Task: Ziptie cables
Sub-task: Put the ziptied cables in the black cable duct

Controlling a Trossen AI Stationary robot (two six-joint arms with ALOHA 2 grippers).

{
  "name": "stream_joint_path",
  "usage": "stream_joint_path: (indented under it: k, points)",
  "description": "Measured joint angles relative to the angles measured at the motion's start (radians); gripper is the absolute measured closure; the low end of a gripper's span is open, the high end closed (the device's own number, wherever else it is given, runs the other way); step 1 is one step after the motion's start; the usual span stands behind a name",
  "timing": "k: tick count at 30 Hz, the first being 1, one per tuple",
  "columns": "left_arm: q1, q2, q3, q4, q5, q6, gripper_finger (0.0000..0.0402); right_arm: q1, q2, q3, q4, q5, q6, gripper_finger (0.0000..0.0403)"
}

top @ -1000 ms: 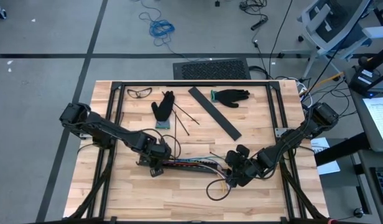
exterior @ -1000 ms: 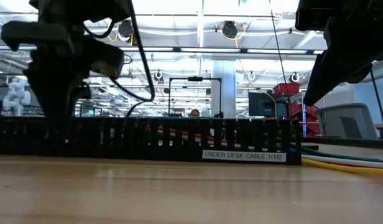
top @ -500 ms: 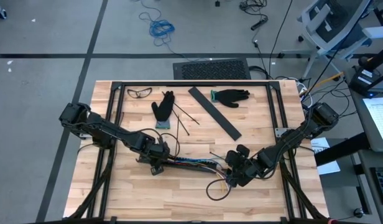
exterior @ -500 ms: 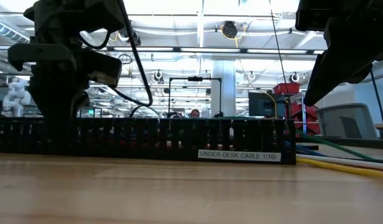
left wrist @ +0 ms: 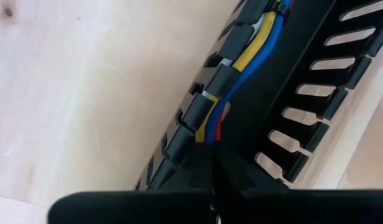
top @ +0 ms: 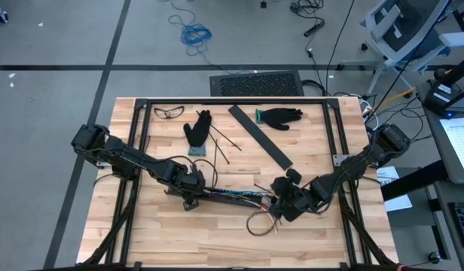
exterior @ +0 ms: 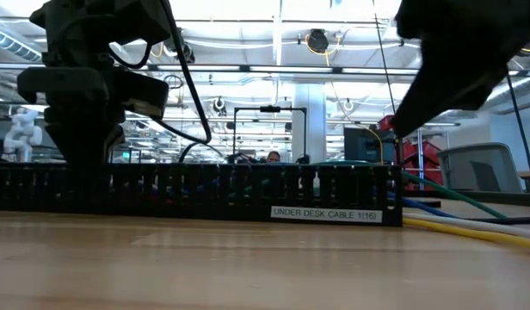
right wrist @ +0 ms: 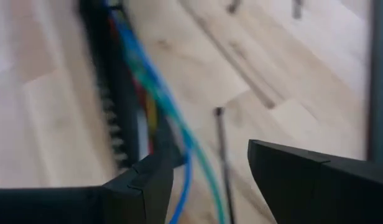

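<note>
The left end effector (top: pixel 188 197) has just closed fully on the cables (left wrist: pixel 241 62) in the slotted duct (exterior: pixel 196 191) on the worktop (top: pixel 217 226), securing the bundle, while the right end effector (right wrist: pixel 210 171), half open and empty, has moved toward their free ends.

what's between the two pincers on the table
In the high view, the slotted black cable tray runs from the left pincer to the right pincer, with the cables lying along it.
</note>
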Motion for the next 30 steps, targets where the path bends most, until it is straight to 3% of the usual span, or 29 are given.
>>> stream_joint_path:
  k: [7, 17, 22, 30]
  points:
    - [0.000, 0.000, 0.000, -0.001, -0.010, -0.019, 0.0401, -0.001, 0.046, 0.000, 0.066, -0.097, 0.033, 0.0204]
    - [0.000, 0.001, -0.001, -0.001, -0.018, -0.019, 0.0401, 0.077, 0.175, 0.000, 0.147, -0.016, 0.311, 0.0204]
    - [0.000, 0.001, -0.002, -0.006, -0.018, -0.019, 0.0401, 0.077, 0.270, 0.000, 0.265, -0.021, 0.331, 0.0208]
    - [0.000, 0.001, -0.002, -0.005, -0.017, -0.019, 0.0401, 0.072, 0.252, 0.000, 0.251, -0.016, 0.280, 0.0243]
